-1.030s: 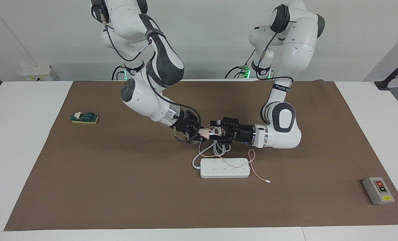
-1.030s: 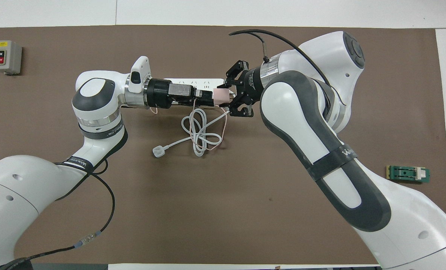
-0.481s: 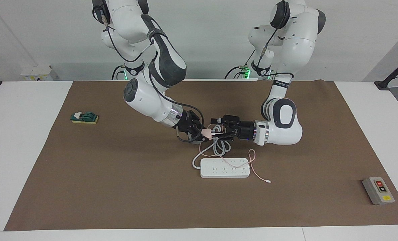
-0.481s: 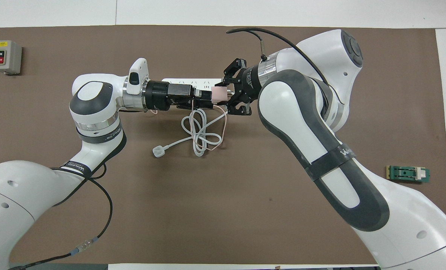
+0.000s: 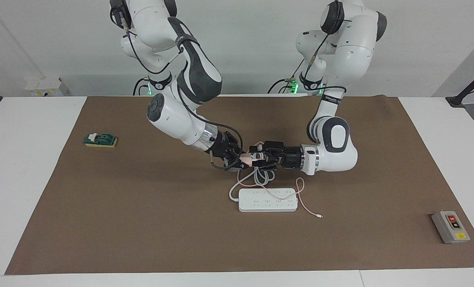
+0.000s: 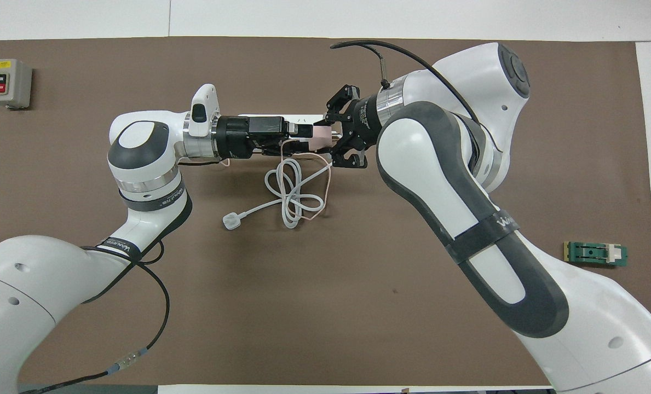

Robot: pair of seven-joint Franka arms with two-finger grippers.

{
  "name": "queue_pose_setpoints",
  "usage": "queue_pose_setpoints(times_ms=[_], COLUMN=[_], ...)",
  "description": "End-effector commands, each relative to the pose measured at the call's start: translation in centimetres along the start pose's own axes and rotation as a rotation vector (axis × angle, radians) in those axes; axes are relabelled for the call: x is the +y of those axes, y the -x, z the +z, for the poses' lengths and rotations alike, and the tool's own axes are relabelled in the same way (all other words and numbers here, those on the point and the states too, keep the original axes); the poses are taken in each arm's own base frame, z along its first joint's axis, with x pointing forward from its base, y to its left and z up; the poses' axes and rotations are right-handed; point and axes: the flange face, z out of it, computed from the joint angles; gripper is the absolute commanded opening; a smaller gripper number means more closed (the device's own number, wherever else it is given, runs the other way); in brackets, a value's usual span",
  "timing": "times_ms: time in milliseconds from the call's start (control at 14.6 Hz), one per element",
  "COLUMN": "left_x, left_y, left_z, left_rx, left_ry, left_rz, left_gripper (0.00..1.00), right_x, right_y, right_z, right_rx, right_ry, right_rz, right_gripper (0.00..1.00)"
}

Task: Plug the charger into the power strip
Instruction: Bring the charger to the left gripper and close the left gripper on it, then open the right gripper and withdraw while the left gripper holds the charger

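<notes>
— Where was the charger (image 5: 245, 159) then?

— In my right claw (image 5: 242, 159), pinched tight, up in the air over the coiled white cord (image 6: 292, 194), which lay nearer to the robots than the power strip (image 5: 267, 200). Its thin pink cable (image 5: 305, 201) trailed down across the power strip's end toward the left arm.

— And your left claw (image 5: 256, 158)?

— Spread wide, level with the charger and right up against it, over that same cord. I couldn't tell whether it touched.

— The power strip?

— Flat on the brown mat (image 5: 141, 223) on the table, sockets up, nothing plugged in.
</notes>
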Motion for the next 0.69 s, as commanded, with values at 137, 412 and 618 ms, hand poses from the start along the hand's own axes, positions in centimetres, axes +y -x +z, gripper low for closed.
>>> queue_pose_setpoints(times_ms=[137, 412, 618], left_x=[0.6, 0.6, 0.5], left_y=[0.6, 0.9, 0.7], left_z=[0.2, 1.2, 1.1], left_rx=[0.026, 0.015, 0.030], left_ry=[-0.011, -0.016, -0.027], left_rz=[-0.011, -0.010, -0.009], left_gripper=[1.00, 0.90, 0.81], right_x=[-0.5, -0.5, -0.5], right_y=[0.4, 0.4, 0.3], right_z=[0.0, 0.0, 0.0], right_rx=[-0.013, -0.014, -0.014], right_ry=[-0.006, -0.003, -0.002], right_rz=[0.009, 0.009, 0.010], right_gripper=[0.00, 0.00, 0.00])
